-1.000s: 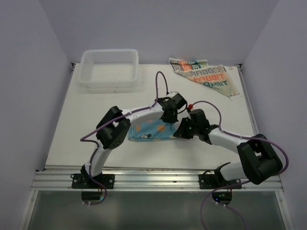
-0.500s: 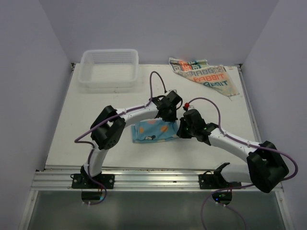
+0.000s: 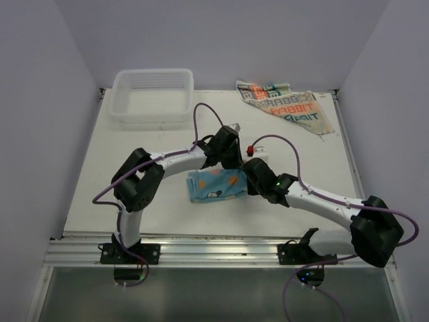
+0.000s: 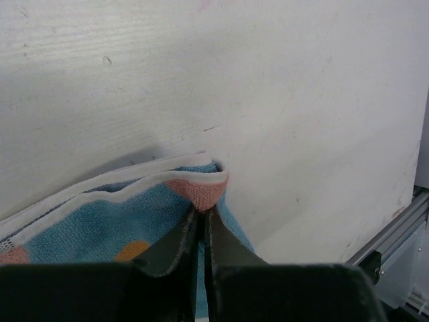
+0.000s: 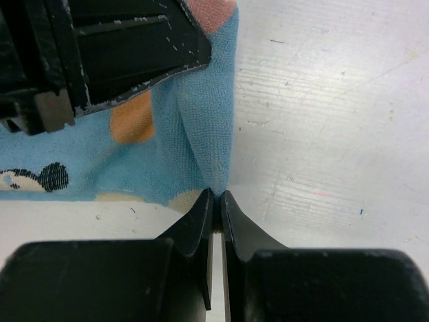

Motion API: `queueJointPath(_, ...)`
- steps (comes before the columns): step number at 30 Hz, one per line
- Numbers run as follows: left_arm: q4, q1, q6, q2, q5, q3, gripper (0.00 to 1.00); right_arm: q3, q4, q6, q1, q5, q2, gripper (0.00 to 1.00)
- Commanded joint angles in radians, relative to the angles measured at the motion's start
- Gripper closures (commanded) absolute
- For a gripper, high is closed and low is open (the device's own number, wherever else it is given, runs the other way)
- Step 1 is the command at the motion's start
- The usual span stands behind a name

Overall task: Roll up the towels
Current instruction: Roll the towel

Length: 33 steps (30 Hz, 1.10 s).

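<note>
You have the left gripper point(image 4: 203, 212) and right gripper point(image 5: 216, 195) each clamped tight on an edge of the soft light-blue dotted towel point(image 3: 211, 186).

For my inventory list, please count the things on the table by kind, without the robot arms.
Towels: 2 (blue towel, cream towel)
Baskets: 1 (white basket)
Total: 3
</note>
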Motion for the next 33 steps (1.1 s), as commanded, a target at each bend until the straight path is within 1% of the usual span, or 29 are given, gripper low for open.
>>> queueJointPath(1, 0.185, 0.051, 0.018, -0.068, -0.01, -0.041, 1.0, 0.025, -0.113, -0.044, 0.043, 0.11, 0.019, 1.0)
queueJointPath(3, 0.248, 0.059, 0.021, -0.084, -0.003, -0.079, 1.0, 0.035, -0.12, -0.049, 0.066, 0.134, 0.034, 1.0)
queueJointPath(5, 0.269, 0.062, 0.024, -0.099, 0.014, -0.097, 1.0, 0.049, -0.131, -0.05, 0.08, 0.166, 0.066, 1.0)
queueJointPath(8, 0.279, 0.077, 0.028, -0.096, 0.035, -0.113, 1.0, 0.08, -0.157, -0.046, 0.116, 0.216, 0.108, 1.0)
queueJointPath(16, 0.305, 0.088, 0.048, -0.097, 0.049, -0.15, 1.0, 0.129, -0.155, -0.033, 0.163, 0.232, 0.158, 1.0)
queueJointPath(21, 0.338, 0.097, 0.059, -0.099, 0.061, -0.19, 0.99, 0.156, -0.18, -0.035, 0.18, 0.275, 0.195, 1.0)
queueJointPath(22, 0.342, 0.097, 0.059, -0.094, 0.072, -0.191, 0.91, 0.16, -0.185, -0.038, 0.185, 0.295, 0.203, 1.0)
queueJointPath(27, 0.347, 0.103, 0.064, -0.094, 0.078, -0.193, 0.77, 0.147, -0.171, -0.039, 0.194, 0.322, 0.223, 1.0)
queueJointPath(28, 0.345, 0.105, 0.064, -0.102, 0.08, -0.193, 0.71, 0.143, -0.168, -0.038, 0.194, 0.319, 0.22, 1.0)
queueJointPath(29, 0.344, 0.108, 0.064, -0.105, 0.08, -0.191, 0.69, 0.138, -0.162, -0.026, 0.194, 0.313, 0.218, 1.0)
queueJointPath(30, 0.332, 0.108, 0.064, -0.107, 0.081, -0.185, 0.63, 0.123, -0.14, -0.023, 0.194, 0.307, 0.212, 1.0)
queueJointPath(33, 0.301, 0.116, 0.067, -0.119, 0.089, -0.165, 0.52, 0.078, -0.084, 0.011, 0.194, 0.269, 0.186, 1.0)
